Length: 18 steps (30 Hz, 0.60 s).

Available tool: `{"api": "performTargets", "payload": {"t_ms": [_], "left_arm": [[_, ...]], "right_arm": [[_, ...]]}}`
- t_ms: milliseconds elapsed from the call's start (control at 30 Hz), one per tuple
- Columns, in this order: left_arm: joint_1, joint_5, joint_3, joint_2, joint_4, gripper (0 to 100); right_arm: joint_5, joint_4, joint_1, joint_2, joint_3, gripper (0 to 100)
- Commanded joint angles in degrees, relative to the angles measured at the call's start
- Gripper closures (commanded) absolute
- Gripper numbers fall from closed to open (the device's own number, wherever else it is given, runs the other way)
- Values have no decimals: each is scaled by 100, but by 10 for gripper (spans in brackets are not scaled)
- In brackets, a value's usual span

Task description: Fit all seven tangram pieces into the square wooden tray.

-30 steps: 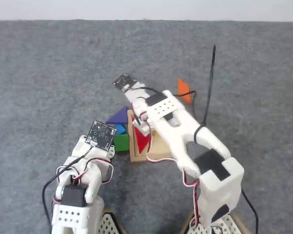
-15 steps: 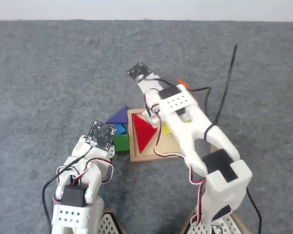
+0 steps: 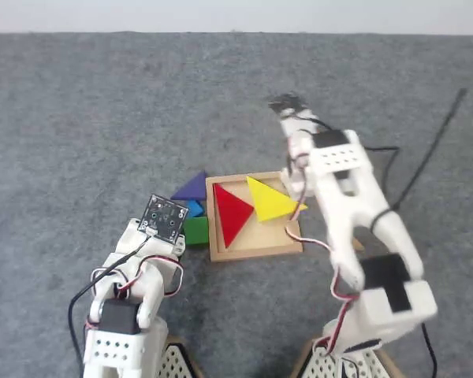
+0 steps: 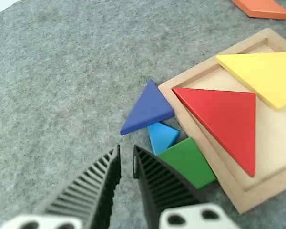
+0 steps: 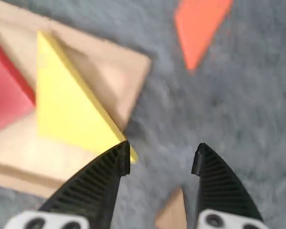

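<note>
Square wooden tray (image 3: 252, 250) is sitting on grey carpet (image 3: 79, 118) betw. the arms. Red triangle (image 3: 231, 213) is lying inside, long edge along the tray's left wall, right-angle corner pointing at the centre. Yellow triangle (image 3: 270, 201) is lying beside it, long edge facing the far-right corner, one sharp tip poking over the right rim (over carpet in the R wrist view). R gripper (image 5: 162, 155) is hanging just past that tip, jaws gaping wide, gripping nothing. L gripper (image 4: 127, 151) is hovering near blue triangle (image 4: 148, 107), light-blue piece (image 4: 161, 136) and green piece (image 4: 186, 162), all outside the tray's left wall; jaws all but closed, nothing betw. them.
</note>
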Motion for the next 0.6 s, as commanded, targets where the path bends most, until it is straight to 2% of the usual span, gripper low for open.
{"api": "performTargets", "payload": {"t_ms": [0,100,200,567], "left_arm": [[-18,44,-48,-79,35,949],[-18,44,-48,-79,35,949],[-18,44,-48,-79,35,949],[-18,44,-48,-79,35,949]], "right_arm": [[158,-40,119,-1341,800,771],[264,-189,-268,-2097,1574,769],[220,-365,-365,-2299,1890,771],[273,-479,-31,-418,1090,772]]}}
